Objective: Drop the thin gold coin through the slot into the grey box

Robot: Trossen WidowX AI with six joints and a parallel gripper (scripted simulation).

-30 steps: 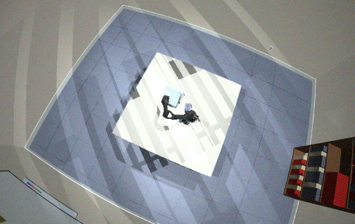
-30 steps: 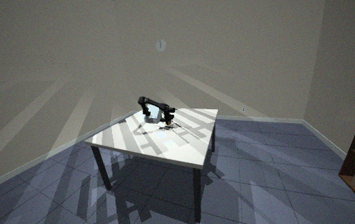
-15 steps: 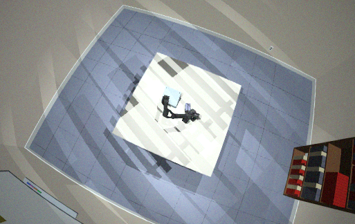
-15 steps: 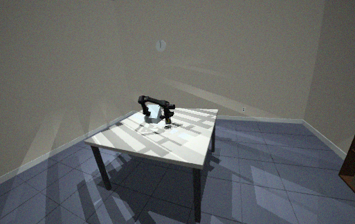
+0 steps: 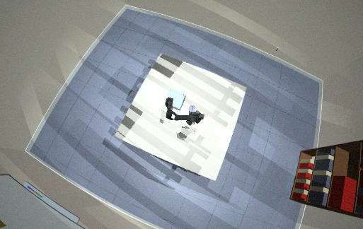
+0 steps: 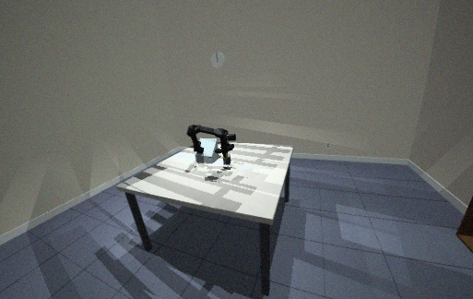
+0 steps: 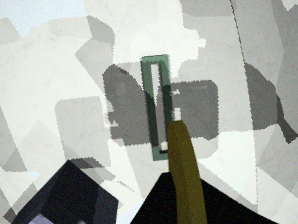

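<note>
My gripper (image 7: 175, 181) is shut on the gold coin (image 7: 184, 150), which shows edge-on as a thin gold strip in the wrist view. The coin is raised above the table. The green holder (image 7: 146, 100) lies below, beyond the coin's far end; its long slot is empty. The coin hides a little of its right side. The small grey box (image 5: 192, 108) looks lavender in the top view, beside the arm's wrist. A dark corner, apparently of this box (image 7: 70, 185), shows at the lower left of the wrist view. Its slot cannot be made out clearly.
A pale blue-topped block (image 5: 177, 99) (image 6: 208, 146) stands by the arm's base. The white table (image 5: 204, 155) (image 6: 247, 203) carries broad grey shadows, which also cross around the holder. A bookshelf (image 5: 342, 159) stands on the floor, away from the table.
</note>
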